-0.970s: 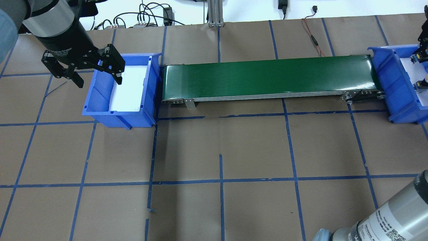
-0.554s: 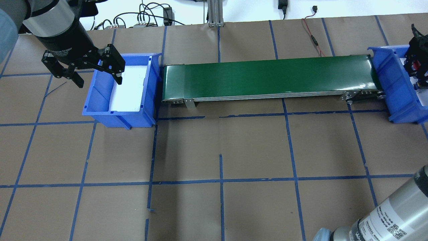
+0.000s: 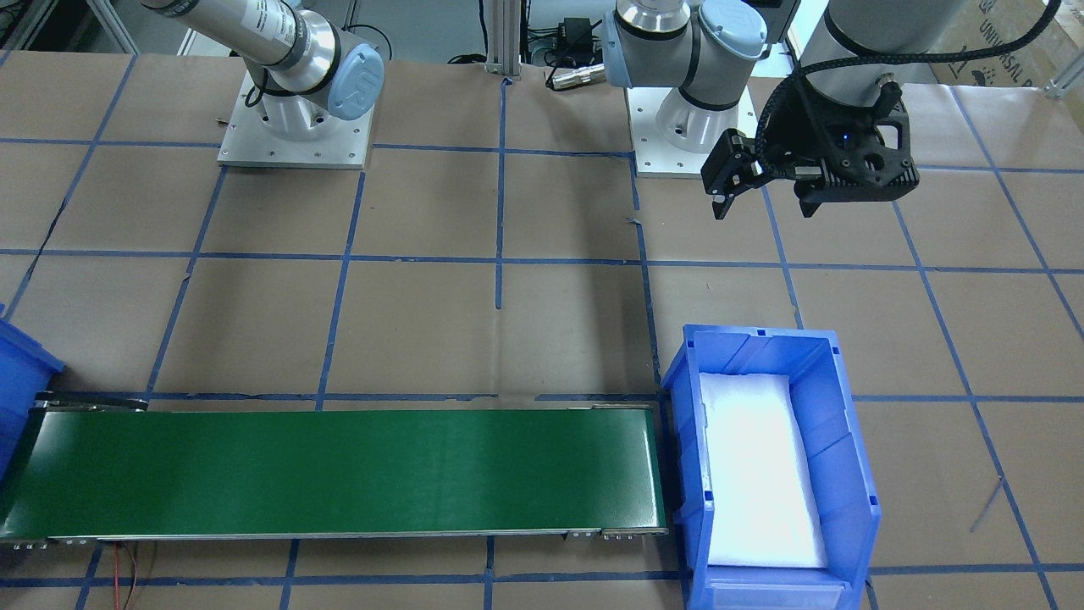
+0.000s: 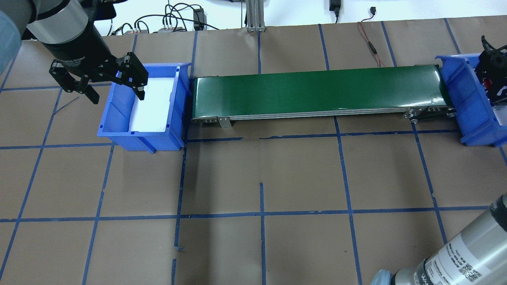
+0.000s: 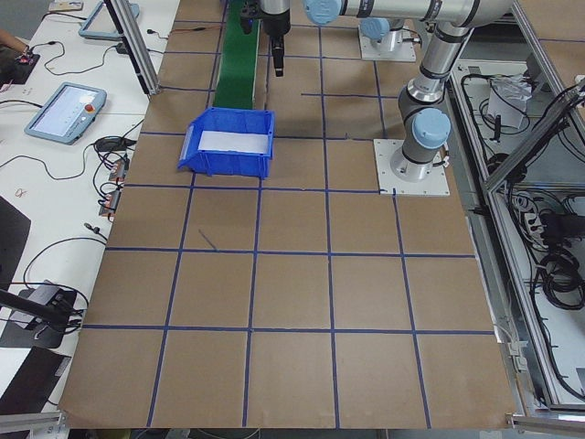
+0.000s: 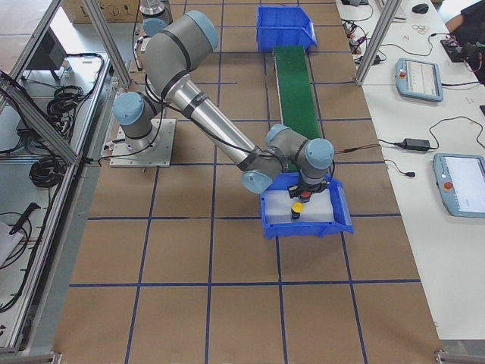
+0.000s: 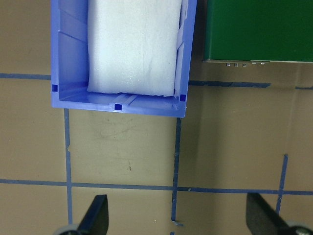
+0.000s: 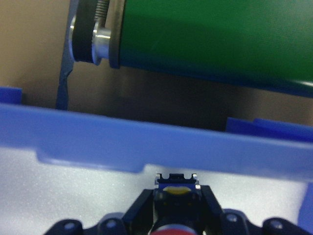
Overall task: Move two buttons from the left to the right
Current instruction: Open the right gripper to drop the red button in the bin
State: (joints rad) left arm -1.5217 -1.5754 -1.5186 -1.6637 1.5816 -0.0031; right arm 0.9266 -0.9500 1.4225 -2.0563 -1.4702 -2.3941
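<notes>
**Red button gripped in the right-hand bin**
The right gripper was lowered into the blue bin at the end of the green belt, its fingers clamped on the red button. The yellow button was seen just beside it. The left gripper was held spread wide, raised near the other bin.

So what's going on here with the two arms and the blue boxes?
The right arm's fingers are down in the blue box at the right end of the green belt, apparently closed on a small button. The left arm's fingers hang open by the other box, which holds only white padding. Nothing rides the belt.
</notes>
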